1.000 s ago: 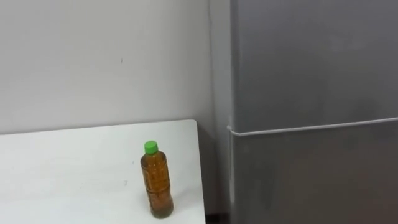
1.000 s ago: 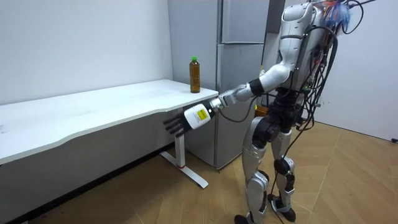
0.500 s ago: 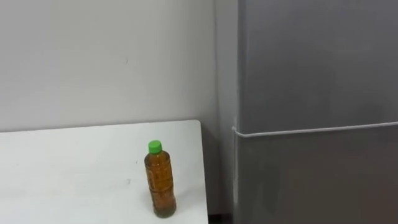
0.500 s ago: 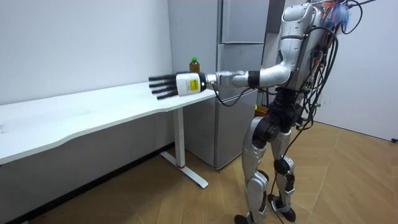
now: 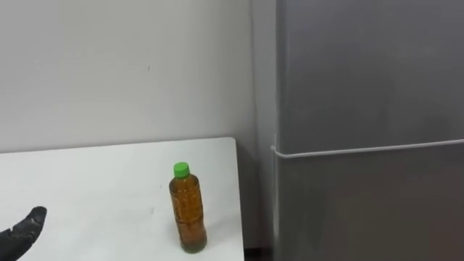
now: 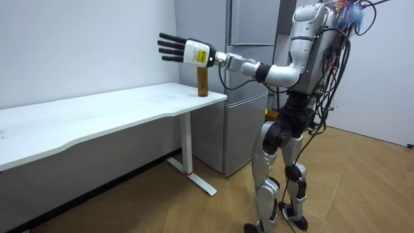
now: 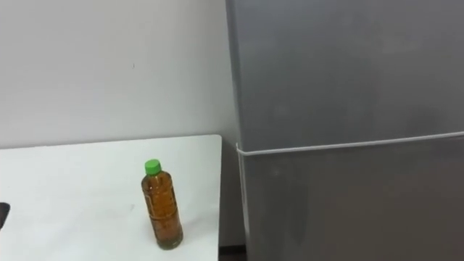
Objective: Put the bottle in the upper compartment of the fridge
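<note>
The left hand [image 6: 192,52] is held out at the end of a raised, almost level arm. Its fingers [image 6: 169,48] are straight and spread, and it holds nothing. In the room view it hangs in the air above the end of the tabletop [image 6: 97,113] nearest the fridge. It is higher than the bottle [image 6: 203,84], whose top is hidden behind the wrist, and the hand and bottle are apart. In the left eye view one dark fingertip [image 5: 25,226] enters at the lower left corner, over the white surface and well to the left of the bottle.

The bottle stands upright on the tabletop, near the edge that faces the fridge. It is clear plastic, filled with amber-brown liquid and closed with a green cap [image 5: 180,170]. Nothing touches it.

The tabletop is white, carried on a white leg frame [image 6: 187,152], and its back edge runs along a pale wall [image 5: 123,65]. Just beside its right edge, across a narrow gap, stands the grey fridge [image 5: 362,87] with both doors shut. A pale seam [image 5: 362,151] parts the upper door from the lower one. In the left eye view that seam runs a little higher than the bottle's cap.

The robot stands upright on a wooden floor [image 6: 194,213] off the end of the tabletop, close to the fridge.
</note>
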Robot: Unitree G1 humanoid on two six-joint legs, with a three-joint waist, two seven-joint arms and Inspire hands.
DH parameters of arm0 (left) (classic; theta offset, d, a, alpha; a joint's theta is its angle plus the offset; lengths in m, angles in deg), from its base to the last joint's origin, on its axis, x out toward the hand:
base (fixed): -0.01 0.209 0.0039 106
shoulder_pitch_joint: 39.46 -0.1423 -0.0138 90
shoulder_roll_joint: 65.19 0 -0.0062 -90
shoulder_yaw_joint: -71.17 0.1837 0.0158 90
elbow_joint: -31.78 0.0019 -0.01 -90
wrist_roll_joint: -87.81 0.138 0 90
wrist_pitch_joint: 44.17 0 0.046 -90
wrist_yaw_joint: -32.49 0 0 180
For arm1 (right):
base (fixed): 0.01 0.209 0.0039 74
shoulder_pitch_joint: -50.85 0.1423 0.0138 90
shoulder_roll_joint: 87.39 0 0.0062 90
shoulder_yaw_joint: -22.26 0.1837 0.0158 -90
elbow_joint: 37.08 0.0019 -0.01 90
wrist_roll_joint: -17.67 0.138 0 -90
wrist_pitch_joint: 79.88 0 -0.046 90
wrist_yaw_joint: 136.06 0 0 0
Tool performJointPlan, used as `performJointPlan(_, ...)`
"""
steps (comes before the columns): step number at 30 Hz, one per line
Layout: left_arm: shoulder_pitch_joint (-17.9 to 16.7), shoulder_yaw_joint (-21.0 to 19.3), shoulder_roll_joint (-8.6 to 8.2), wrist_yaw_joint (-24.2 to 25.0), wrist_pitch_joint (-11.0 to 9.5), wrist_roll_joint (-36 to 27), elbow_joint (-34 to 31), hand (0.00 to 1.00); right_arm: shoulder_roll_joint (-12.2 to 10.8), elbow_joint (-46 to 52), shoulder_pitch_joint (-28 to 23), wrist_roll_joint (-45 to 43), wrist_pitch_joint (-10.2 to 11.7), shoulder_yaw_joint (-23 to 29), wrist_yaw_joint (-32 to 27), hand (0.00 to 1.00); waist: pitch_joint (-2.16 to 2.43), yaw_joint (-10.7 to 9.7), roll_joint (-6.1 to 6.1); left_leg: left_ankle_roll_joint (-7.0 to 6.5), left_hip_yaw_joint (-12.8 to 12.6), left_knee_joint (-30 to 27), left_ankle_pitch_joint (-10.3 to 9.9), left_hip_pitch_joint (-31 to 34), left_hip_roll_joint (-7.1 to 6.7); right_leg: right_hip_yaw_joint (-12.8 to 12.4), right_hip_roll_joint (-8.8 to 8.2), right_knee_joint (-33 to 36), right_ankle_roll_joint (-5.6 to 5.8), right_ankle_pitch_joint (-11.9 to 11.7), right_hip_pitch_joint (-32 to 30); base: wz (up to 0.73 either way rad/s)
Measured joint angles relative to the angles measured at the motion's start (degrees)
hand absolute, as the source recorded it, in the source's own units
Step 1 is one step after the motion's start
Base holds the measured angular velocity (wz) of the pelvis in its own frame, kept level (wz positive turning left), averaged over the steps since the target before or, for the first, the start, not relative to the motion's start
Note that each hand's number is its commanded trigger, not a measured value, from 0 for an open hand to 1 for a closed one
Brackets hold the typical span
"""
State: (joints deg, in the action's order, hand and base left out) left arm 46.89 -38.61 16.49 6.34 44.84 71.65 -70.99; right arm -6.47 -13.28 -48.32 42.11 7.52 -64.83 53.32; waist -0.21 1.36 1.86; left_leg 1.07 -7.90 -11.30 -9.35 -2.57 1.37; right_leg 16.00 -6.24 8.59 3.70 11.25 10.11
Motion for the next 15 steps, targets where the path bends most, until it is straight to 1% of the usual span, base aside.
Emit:
performJointPlan(2,0.4,1.0,-0.01,2.1,0.6,0.0,-1.8,0.00,-0.1,-0.1,0.1,0.0,0.0,0.0,0.1,0.00,-0.06,-0.2,-0.12,0.00,0.0,0.0,0.0,0.1,0.00,0.0,0.00,0.0,0.00,0.0,0.0,0.00)
performJointPlan(3,1.0,1.4,-0.01,3.4,1.0,0.0,-2.2,0.00,-0.1,0.0,0.1,-0.3,0.0,0.0,0.1,0.00,-0.07,-0.6,-0.15,0.00,0.0,0.0,0.0,0.2,0.01,0.1,0.01,0.0,0.00,0.0,0.0,0.00)
performJointPlan(5,2.5,2.1,-0.01,4.8,1.5,0.0,-2.3,0.00,-0.1,0.1,0.3,-0.6,-0.1,0.0,0.1,0.00,-0.06,-1.2,-0.14,0.00,0.1,-0.2,0.0,0.6,0.04,0.0,0.05,0.0,0.00,0.0,-0.1,0.00)
performJointPlan(6,3.9,2.5,0.00,5.9,2.2,0.0,-2.4,0.00,-0.1,0.1,0.4,-1.0,-0.1,0.0,0.1,0.00,-0.04,-1.3,-0.11,-0.01,0.1,-0.5,0.0,0.9,0.06,-0.1,0.08,0.0,0.00,0.0,-0.1,0.00)
performJointPlan(7,5.2,3.0,0.00,6.9,2.7,0.0,-2.4,0.00,-0.1,0.1,0.4,-1.1,-0.5,0.0,0.1,0.00,-0.06,-1.3,-0.12,-0.01,0.1,-0.5,0.0,0.9,0.06,-0.1,0.08,0.0,-0.01,0.0,-0.2,0.00)
performJointPlan(9,6.4,3.4,-0.01,8.4,3.2,0.0,-2.6,0.00,-0.1,0.1,0.5,-1.1,-1.1,0.1,0.1,0.00,-0.05,-1.7,-0.12,-0.01,0.0,-0.4,0.0,0.9,0.05,-0.2,0.08,0.0,-0.01,0.0,-0.1,0.00)
performJointPlan(11,6.8,3.8,-0.01,9.4,4.2,0.1,-3.7,0.00,-0.1,0.2,1.0,-1.6,-1.5,0.0,0.3,0.00,-0.04,-2.6,-0.11,-0.01,0.0,-0.4,0.0,0.9,0.05,-0.2,0.08,0.0,-0.01,0.0,-0.2,0.00)
performJointPlan(13,6.9,4.6,-0.01,11.1,5.7,0.0,-6.2,0.00,0.1,0.2,1.3,-2.1,-2.5,0.1,1.0,0.00,-0.03,-3.1,-0.08,0.00,0.0,-0.3,0.0,0.9,0.05,-0.2,0.08,0.0,-0.01,0.0,-0.3,0.00)
performJointPlan(15,7.1,5.6,-0.02,12.3,6.1,-0.1,-7.3,0.00,0.2,0.9,1.1,-2.1,-2.6,0.0,1.4,0.00,0.04,-3.4,-0.01,0.00,-0.1,-0.3,0.0,1.0,0.05,-0.3,0.07,0.0,-0.01,0.0,-0.5,0.00)
